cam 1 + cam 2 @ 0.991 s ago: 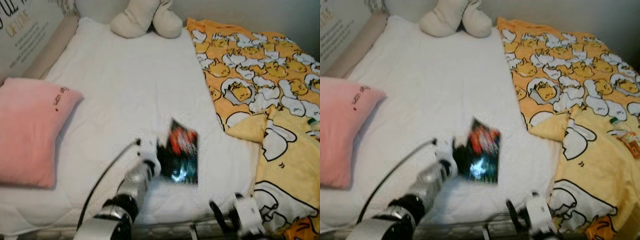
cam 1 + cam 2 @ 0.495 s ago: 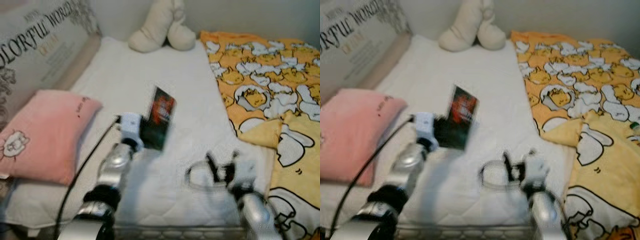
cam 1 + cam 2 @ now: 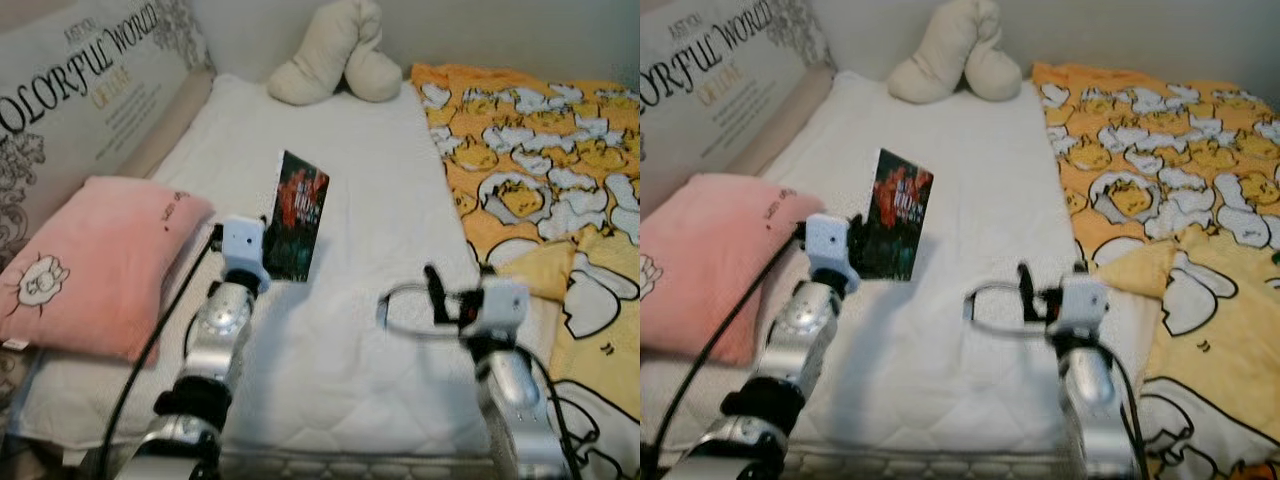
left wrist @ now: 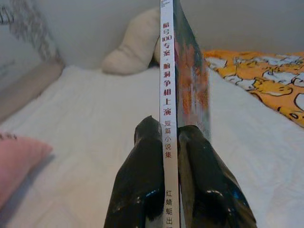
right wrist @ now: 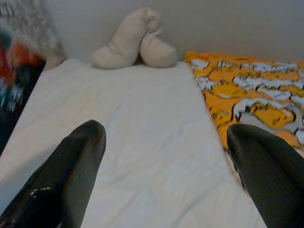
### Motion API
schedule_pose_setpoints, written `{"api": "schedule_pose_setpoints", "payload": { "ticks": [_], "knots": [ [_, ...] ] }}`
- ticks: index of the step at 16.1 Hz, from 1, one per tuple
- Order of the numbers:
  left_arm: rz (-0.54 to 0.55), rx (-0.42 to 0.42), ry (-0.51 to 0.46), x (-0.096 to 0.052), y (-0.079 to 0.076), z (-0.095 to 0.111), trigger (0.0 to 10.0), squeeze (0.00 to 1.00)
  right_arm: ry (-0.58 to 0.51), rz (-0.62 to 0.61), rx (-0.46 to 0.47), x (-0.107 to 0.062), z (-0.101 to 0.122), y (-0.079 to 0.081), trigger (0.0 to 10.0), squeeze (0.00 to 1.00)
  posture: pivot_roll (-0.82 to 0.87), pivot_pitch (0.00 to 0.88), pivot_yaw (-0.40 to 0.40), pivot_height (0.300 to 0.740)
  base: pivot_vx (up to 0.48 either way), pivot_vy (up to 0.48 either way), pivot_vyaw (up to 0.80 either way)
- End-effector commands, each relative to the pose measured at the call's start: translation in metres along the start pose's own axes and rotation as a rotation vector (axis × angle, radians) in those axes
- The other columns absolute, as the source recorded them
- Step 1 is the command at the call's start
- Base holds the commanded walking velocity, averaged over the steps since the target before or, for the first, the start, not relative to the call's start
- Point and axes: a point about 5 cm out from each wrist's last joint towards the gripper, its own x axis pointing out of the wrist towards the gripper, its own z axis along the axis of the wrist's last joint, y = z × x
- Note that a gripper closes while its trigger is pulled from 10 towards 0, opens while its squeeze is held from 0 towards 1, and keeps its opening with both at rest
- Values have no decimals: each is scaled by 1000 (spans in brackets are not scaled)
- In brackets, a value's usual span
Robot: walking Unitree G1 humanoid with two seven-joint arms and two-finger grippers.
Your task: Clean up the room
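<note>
The left claw [image 4: 170,156] is closed tight on a thin paperback book [image 3: 296,216], its two black fingers [image 4: 142,180] pinching the white spine, which carries a column of Chinese characters. The book is lifted clear of the bed [image 3: 350,200], standing on edge with its dark, red-flecked cover turned toward the bed's middle, over the half of the white mattress nearer the pink pillow [image 3: 95,265]. That pillow lies at the bed's left edge, resting against a long grey cushion [image 3: 70,90] printed with lettering that runs along the same edge.

The right claw [image 5: 166,156] hovers above the white mattress close to the bed's near edge, its fingers spread wide apart with nothing between them. A loop of cable curves out beside its white wrist housing.

A cream plush toy [image 3: 335,55] sits at the far edge of the bed, against the wall. An orange and yellow blanket [image 3: 540,170] patterned with cartoon egg figures covers the bed's right side, from the far edge down to the near right corner
</note>
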Motion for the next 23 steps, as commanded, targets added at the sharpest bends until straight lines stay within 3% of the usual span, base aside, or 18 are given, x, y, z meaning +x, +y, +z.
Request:
{"api": "schedule_pose_setpoints", "payload": {
  "ticks": [1,5,7,8,10,15,18,23],
  "knots": [
    [24,-1,-25,5,4,8,10000,0,16,-17,18,0,-3,-2,10000,0,44,0,41,731,0,480,0],
    [17,-22,23,-1,-9,-4,10000,0,26,8,-21,2,-2,-8,10000,0,39,0,12,731,0,480,764],
    [22,-101,4,1,-11,-2,10000,0,40,10,-19,2,-4,-9,10000,0,39,0,10,731,0,240,694],
    [-15,-16,37,3,-15,-4,10000,0,63,26,-29,1,-8,-6,10000,0,43,0,9,731,0,0,0],
    [-35,12,32,6,-14,-1,10000,0,60,33,-35,-1,-9,-2,10000,0,38,0,12,731,0,0,0],
    [-51,15,16,12,-13,6,10000,0,60,35,-46,-10,-12,3,10000,0,21,0,20,731,0,0,0],
    [-98,19,-10,13,-22,10,10000,0,60,18,-48,-13,-13,0,10000,0,7,0,26,731,0,0,0],
    [-151,-20,-90,19,-36,27,10000,0,56,-3,-53,-19,-13,-4,10000,0,-8,0,29,731,467,0,0]
  ]
}}
